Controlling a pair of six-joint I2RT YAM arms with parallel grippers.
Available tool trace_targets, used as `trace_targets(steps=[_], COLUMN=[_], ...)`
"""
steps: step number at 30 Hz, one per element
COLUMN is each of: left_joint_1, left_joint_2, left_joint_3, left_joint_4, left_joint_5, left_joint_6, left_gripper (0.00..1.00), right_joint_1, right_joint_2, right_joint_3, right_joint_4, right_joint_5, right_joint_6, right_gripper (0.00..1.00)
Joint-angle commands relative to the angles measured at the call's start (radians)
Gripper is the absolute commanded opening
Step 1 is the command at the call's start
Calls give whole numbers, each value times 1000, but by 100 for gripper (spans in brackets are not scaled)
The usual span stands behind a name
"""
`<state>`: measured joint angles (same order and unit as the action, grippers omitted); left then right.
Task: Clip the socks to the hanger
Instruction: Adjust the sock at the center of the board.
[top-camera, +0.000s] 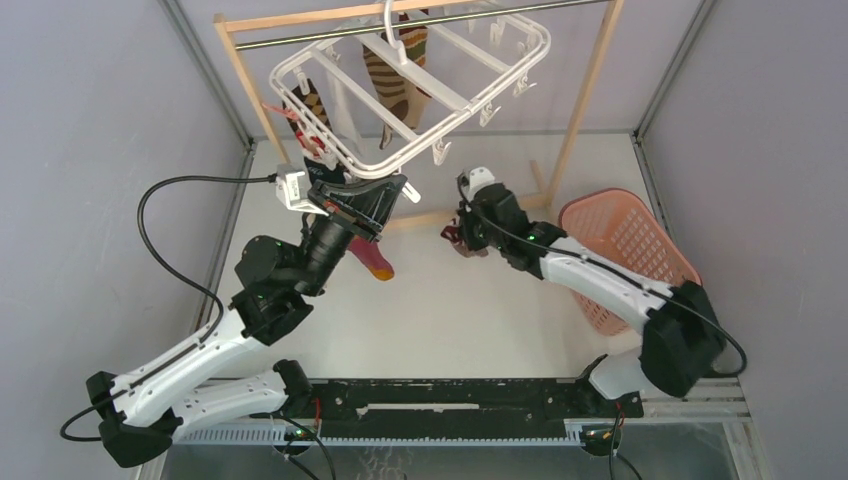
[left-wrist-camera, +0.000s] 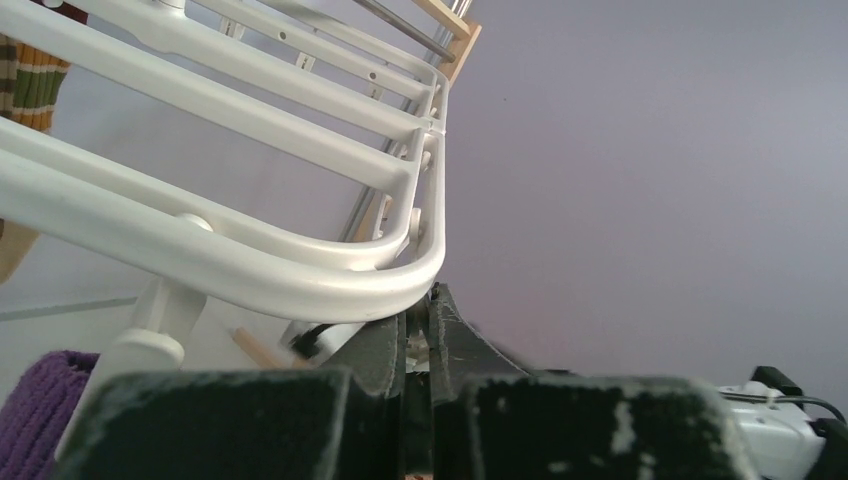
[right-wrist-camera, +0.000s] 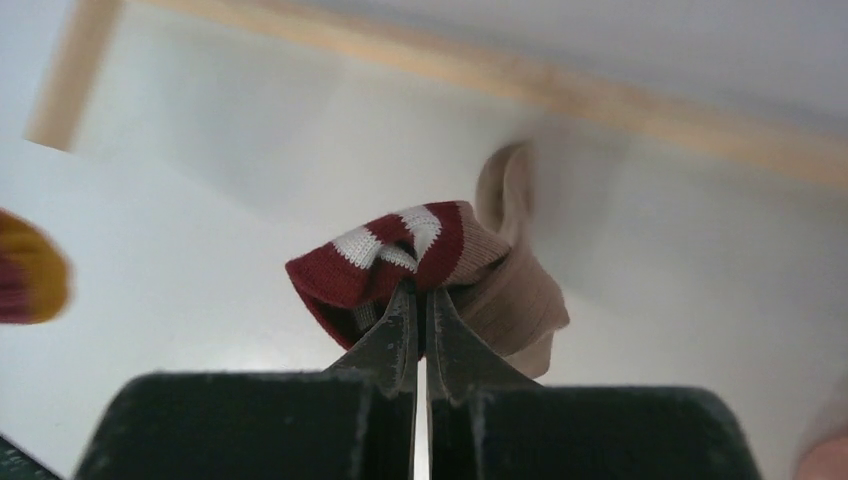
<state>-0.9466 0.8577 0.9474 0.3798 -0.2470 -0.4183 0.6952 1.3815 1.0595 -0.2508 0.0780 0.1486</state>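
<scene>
**Both claws closed, one at the hanger's rim, one on a sock**

The hanger (top-camera: 440, 88) hangs tilted from the rod of the wooden rack (top-camera: 590, 90) at the far side, with its near-left corner lowest. The left claw (top-camera: 398, 188) meets that low corner. In the left wrist view its fingers (left-wrist-camera: 385, 350) are pressed almost together right under the curved rim. A sliver of white plastic sits between them. It is too hidden to tell whether that sliver is a clip or part of the frame.

The right claw (top-camera: 462, 238) hangs over the middle of the desk (top-camera: 450, 320), clamped on the red-and-white-cuffed sock (right-wrist-camera: 400, 250). That sock's beige body is bunched behind the fingertips, and its shape is hard to read. From above it shows only as a dark red lump.

A striped sock (top-camera: 400, 80) and a brown argyle sock (top-camera: 310, 105) hang beneath the frame, both crossed by its bars. A pinkish red sock (top-camera: 372, 258) dangles below the left claw, its top hidden by the arm. Its yellow toe is only a blur at the left edge of the right wrist view. A corner of a purple sock (left-wrist-camera: 40, 400) is cut off at the bottom left of the left wrist view.

The pink basket (top-camera: 630, 240) stands upright on the right, partly behind the right arm.
</scene>
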Motion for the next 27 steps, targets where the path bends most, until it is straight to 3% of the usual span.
trace_targets(steps=[1, 5, 10, 11, 13, 15, 17, 21, 27], left_joint_1=[-9, -9, -9, -9, -10, -9, -9, -9, -9], left_joint_2=[-9, -15, -15, -18, -20, -21, -26, -26, -26], left_joint_3=[-15, -19, -18, -19, -19, -21, -22, -26, -32], left_joint_4=[-18, -19, -31, -32, -37, -42, -46, -40, -27], left_joint_5=[45, 36, 27, 27, 24, 18, 14, 16, 22], left_joint_6=[6, 10, 15, 15, 16, 19, 20, 20, 15], left_gripper=[0, 0, 0, 0, 0, 0, 0, 0, 0], right_joint_1=[39, 102, 171, 178, 183, 182, 183, 150, 25], right_joint_2=[94, 197, 332, 359, 386, 384, 352, 247, 152], right_joint_3=[-15, 5, 72, 83, 96, 106, 103, 70, -8], right_joint_4=[37, 82, 161, 176, 210, 217, 200, 159, 156], right_joint_5=[131, 147, 27, -12, -83, -129, -104, -19, 25], right_joint_6=[150, 255, 270, 280, 280, 277, 266, 227, 216], right_gripper=[0, 0, 0, 5, 37, 58, 66, 69, 57])
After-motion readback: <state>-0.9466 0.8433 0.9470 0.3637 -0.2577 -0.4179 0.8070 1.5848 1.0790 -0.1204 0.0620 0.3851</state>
